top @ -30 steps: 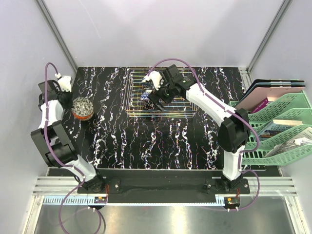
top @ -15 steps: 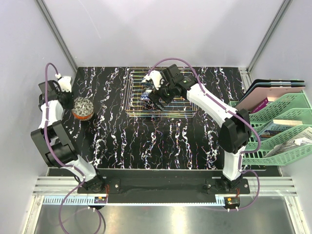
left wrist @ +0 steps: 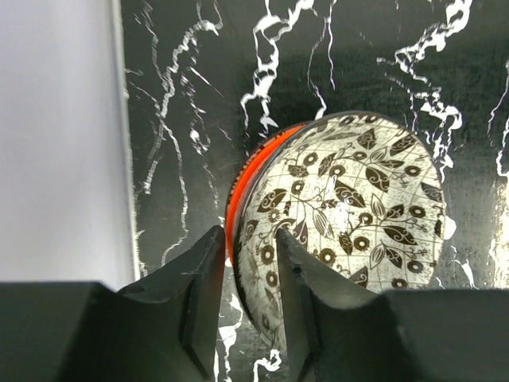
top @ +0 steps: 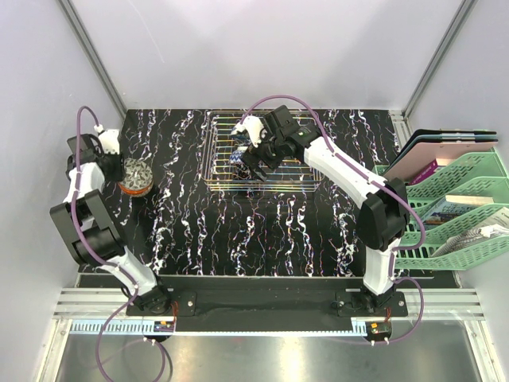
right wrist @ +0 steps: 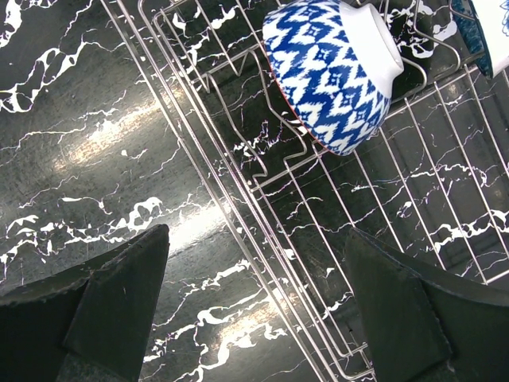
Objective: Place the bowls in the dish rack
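Observation:
An orange bowl [top: 135, 175] with a black-and-white leaf pattern inside [left wrist: 350, 207] stands on the black marble table at the far left. My left gripper [top: 119, 165] [left wrist: 250, 247] is open, its jaws straddling the bowl's near rim. One finger [left wrist: 203, 270] is outside the orange wall and the other [left wrist: 293, 263] is inside. The wire dish rack [top: 302, 185] [right wrist: 262, 215] stands at the back centre. A blue-and-white bowl [top: 238, 162] [right wrist: 334, 72] lies tilted on its side in the rack. My right gripper [top: 256, 169] [right wrist: 256, 239] hangs wide open and empty over the rack's front left edge.
Another blue-rimmed bowl [right wrist: 493, 24] shows at the edge of the right wrist view, in the rack. Green stacked trays [top: 453, 207] and folders [top: 445, 139] stand off the table's right edge. A white wall [left wrist: 56, 143] runs close to the left of the orange bowl.
My left gripper's jaws have parted from shut and now bracket the orange bowl's rim, and its wrist has shifted slightly. The right gripper has stayed still near the blue-and-white bowl.

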Controlling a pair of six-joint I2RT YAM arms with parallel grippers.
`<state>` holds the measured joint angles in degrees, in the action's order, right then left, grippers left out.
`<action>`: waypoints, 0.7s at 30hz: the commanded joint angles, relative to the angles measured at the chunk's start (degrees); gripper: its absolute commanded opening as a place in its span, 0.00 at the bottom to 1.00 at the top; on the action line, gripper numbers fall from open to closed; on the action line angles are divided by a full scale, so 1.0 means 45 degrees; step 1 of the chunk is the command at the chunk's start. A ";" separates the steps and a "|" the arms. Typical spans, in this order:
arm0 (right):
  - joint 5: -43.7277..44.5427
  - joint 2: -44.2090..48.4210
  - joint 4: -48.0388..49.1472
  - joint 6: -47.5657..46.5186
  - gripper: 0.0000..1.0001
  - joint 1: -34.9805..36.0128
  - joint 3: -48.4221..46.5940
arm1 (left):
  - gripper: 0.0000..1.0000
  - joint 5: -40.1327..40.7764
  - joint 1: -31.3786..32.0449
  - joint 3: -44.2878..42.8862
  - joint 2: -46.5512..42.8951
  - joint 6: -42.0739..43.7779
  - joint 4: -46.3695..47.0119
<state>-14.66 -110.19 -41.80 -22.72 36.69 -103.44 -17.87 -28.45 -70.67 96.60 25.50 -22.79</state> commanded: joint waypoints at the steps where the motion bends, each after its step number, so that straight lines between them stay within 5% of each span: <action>1: -0.0142 0.0561 0.0344 -0.0010 0.98 0.0168 -0.0060 | 0.32 -0.0287 -0.0046 -0.0388 0.0389 -0.0021 0.0064; 8: -0.0161 0.0483 0.0344 -0.0010 0.98 0.0207 -0.0119 | 0.06 -0.0287 -0.0046 -0.0369 0.0312 -0.0060 0.0083; 21: -0.0142 0.0483 0.0344 -0.0010 0.98 0.0266 -0.0119 | 0.00 0.0142 -0.0046 -0.0700 -0.0333 -0.0138 -0.0210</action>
<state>-14.63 -110.19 -41.78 -22.72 37.19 -103.44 -18.33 -28.71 -71.02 98.59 25.02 -22.79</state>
